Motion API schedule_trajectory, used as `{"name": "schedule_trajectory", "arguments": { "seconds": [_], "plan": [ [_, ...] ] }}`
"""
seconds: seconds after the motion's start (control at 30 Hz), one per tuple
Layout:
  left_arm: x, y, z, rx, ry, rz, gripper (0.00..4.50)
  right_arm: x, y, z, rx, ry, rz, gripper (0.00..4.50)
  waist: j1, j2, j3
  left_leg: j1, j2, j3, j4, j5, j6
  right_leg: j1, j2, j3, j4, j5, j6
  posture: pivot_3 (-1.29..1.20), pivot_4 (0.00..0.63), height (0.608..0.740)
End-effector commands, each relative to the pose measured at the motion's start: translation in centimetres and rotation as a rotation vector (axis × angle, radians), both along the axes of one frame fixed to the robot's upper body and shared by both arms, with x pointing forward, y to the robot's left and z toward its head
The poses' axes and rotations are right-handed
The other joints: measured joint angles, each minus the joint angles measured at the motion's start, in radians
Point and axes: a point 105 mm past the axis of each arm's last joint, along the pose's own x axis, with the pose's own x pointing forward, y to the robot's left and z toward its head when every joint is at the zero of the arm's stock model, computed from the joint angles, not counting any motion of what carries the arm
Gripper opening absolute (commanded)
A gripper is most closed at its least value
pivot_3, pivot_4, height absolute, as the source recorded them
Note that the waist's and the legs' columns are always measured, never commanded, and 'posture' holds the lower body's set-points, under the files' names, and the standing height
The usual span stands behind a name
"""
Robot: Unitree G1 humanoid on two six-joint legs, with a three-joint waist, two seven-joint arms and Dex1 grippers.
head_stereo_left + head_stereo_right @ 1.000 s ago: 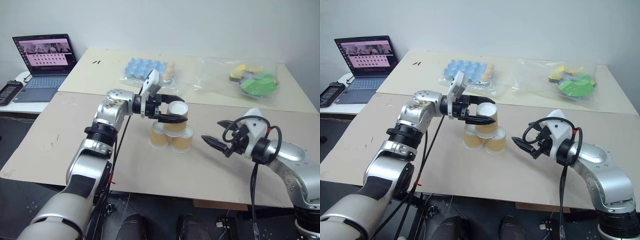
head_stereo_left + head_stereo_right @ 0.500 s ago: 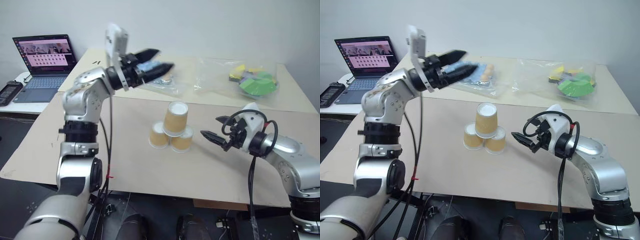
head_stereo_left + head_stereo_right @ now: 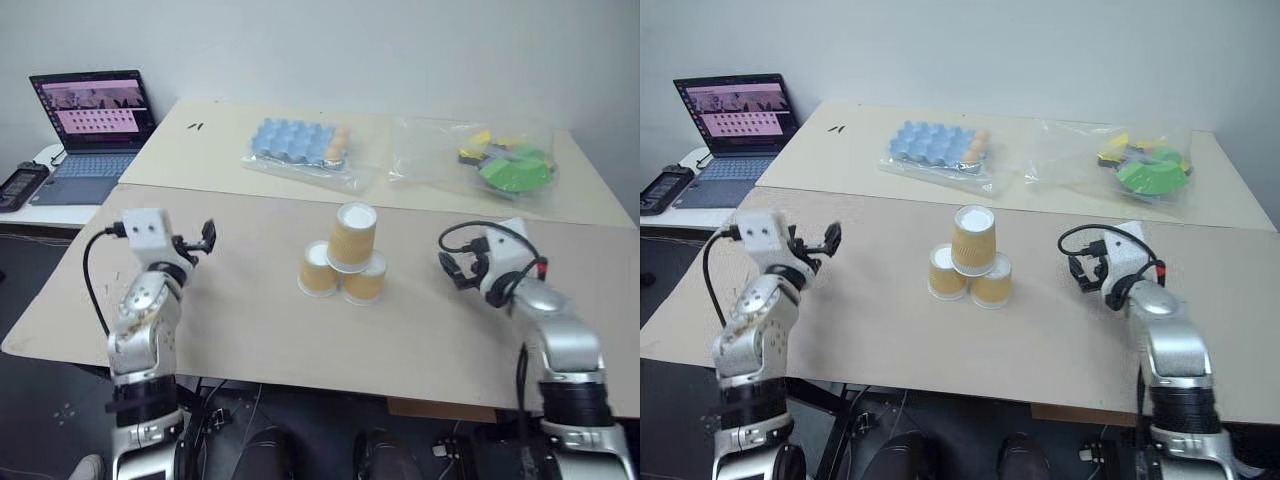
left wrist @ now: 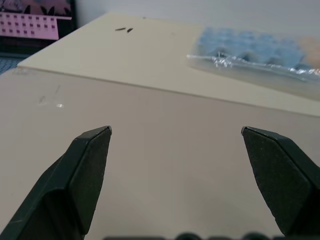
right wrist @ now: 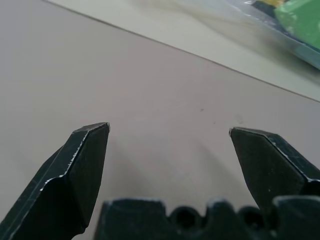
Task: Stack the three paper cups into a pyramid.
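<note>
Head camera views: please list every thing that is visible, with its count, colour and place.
paper cups: three, tan-orange with white bases, upside down in a pyramid at the middle of the near table, two side by side and one across their tops.
near table: one, beige-brown, under the cups.
far table: one, cream, behind the near one.
egg tray: one, light blue, in clear plastic, on the far table.
bag of toys: one, clear with green and yellow pieces, far table, right side.
laptop: one, dark, screen lit, far left.
black device: one, beside the laptop.
left gripper: open, empty, left of the cups.
right gripper: open, empty, right of the cups.
</note>
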Motion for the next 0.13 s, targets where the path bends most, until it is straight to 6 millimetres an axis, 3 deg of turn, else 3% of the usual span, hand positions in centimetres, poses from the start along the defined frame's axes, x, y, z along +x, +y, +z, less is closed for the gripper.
{"name": "schedule_trajectory", "arguments": {
  "seconds": [0.03, 0.13],
  "plan": [
    [-0.6, 0.8, 0.1, 0.034, -0.052, 0.039, 4.44, -0.6, -2.3, 1.0, 0.000, -0.120, -0.113, 4.50, 0.000, 0.000, 0.000, 0.000, 0.000, 0.000, 0.000, 0.000, 0.000, 0.000, 0.000, 0.000, 0.000, 0.000, 0.000, 0.00, 0.150, 0.706],
    [-0.9, 1.7, -1.0, 0.031, -0.039, 0.069, 4.44, -1.0, -3.3, -0.4, 0.027, -0.121, -0.160, 4.50, -0.001, 0.000, 0.000, 0.000, 0.000, 0.000, 0.001, 0.000, 0.000, 0.000, 0.000, 0.000, 0.000, 0.000, 0.000, 0.00, 0.150, 0.706]
  ]
}}
